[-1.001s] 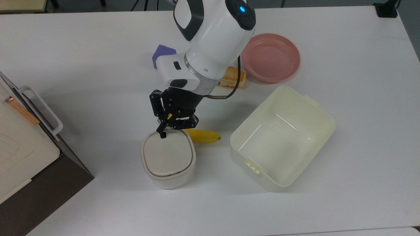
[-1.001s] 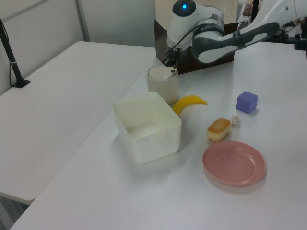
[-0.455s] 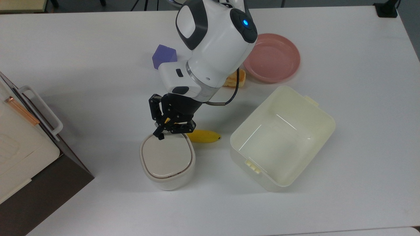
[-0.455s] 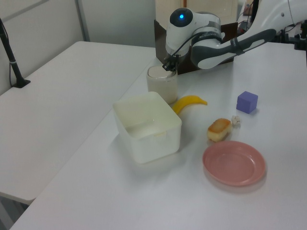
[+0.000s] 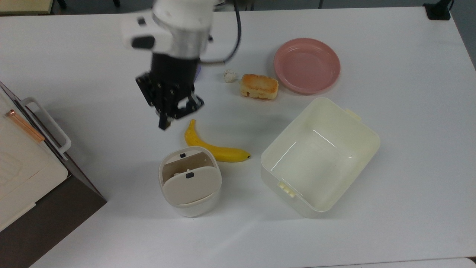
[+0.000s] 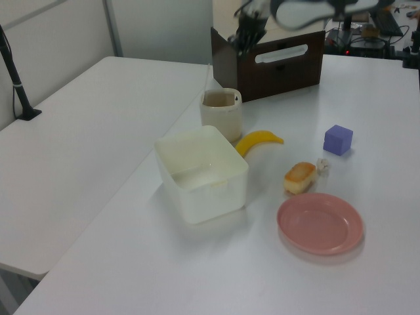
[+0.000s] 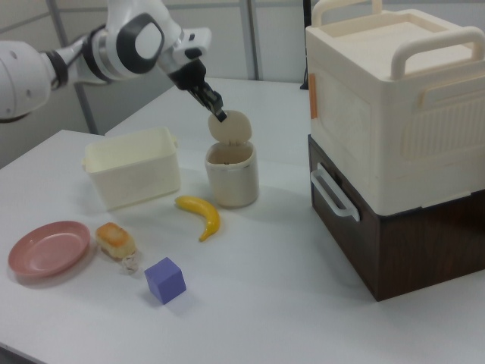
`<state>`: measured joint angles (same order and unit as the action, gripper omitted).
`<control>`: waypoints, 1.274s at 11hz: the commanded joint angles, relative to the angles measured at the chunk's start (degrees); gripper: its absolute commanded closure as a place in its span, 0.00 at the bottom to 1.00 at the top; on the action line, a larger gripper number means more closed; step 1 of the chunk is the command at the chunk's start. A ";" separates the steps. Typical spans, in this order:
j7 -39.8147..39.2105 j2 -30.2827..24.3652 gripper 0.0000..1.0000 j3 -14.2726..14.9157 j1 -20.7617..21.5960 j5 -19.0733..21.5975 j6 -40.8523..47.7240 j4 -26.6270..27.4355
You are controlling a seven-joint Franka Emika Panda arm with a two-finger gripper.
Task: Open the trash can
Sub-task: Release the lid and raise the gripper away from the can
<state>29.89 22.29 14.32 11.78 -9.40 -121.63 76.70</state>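
The pincer (image 5: 166, 120), clenched and empty, hangs raised above the open-lidded trash can (image 5: 190, 185).

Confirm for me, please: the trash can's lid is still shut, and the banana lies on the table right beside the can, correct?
Not quite. The trash can has its lid standing up and open, as the right view shows; the top view shows the can's inside too. The banana does lie on the table right beside the can.

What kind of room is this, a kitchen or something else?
Probably a robot lab or test room, not a kitchen. A robot arm's gripper hangs over a plain white table laid out with props: a small trash can, a banana, a purple cube and a pink plate.
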 commanded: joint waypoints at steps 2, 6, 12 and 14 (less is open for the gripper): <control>-10.28 -4.79 0.97 0.01 0.61 2.45 5.34 5.64; -19.60 -15.41 0.97 -0.25 1.49 4.55 12.47 15.92; -26.99 -20.61 0.82 0.18 1.49 7.99 24.95 16.55; -27.17 -20.88 0.54 1.14 1.49 10.18 25.56 16.29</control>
<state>4.45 3.46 13.90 12.45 -2.19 -97.12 91.04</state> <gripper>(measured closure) 0.828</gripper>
